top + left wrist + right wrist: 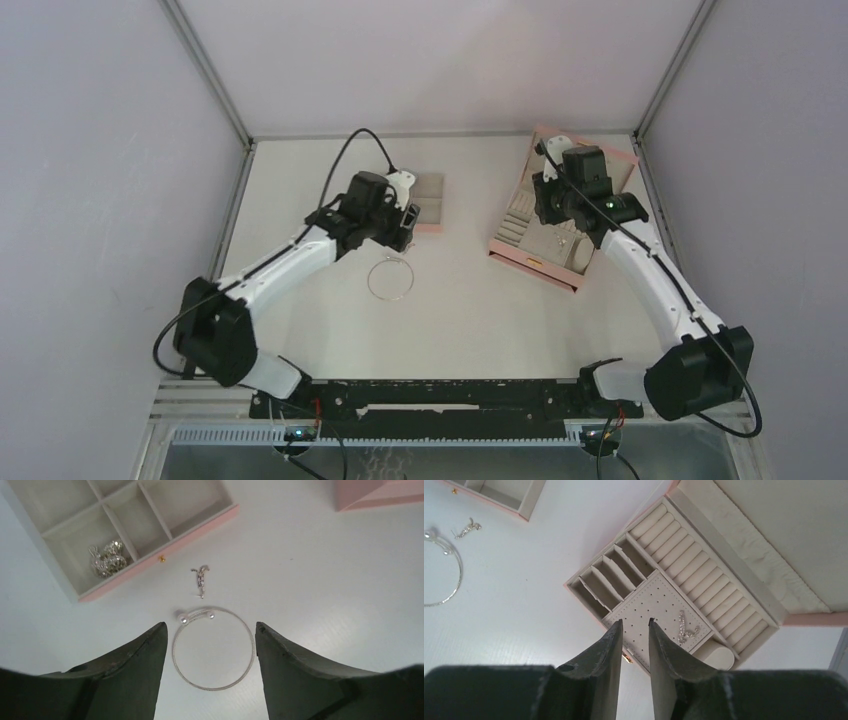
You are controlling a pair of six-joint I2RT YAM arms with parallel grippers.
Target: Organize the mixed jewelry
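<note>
The left hand is seen released, its fingers spread wide with nothing grasped. A thin silver wire hoop with two pearl-like beads at its ends is framed between them, flat on the white bench and touched by neither finger. Just beyond the hoop, a small silver dangle piece is seen lying between it and the pink compartment tray. A sparkling silver cluster is held in the tray's near compartment. On the right side of the bench, the right hand is held over the pink jewellery box. Its fingers are parted only narrowly and nothing is clasped. A short silver chain piece is seen resting on the box's perforated panel, beside the ring rolls.
</note>
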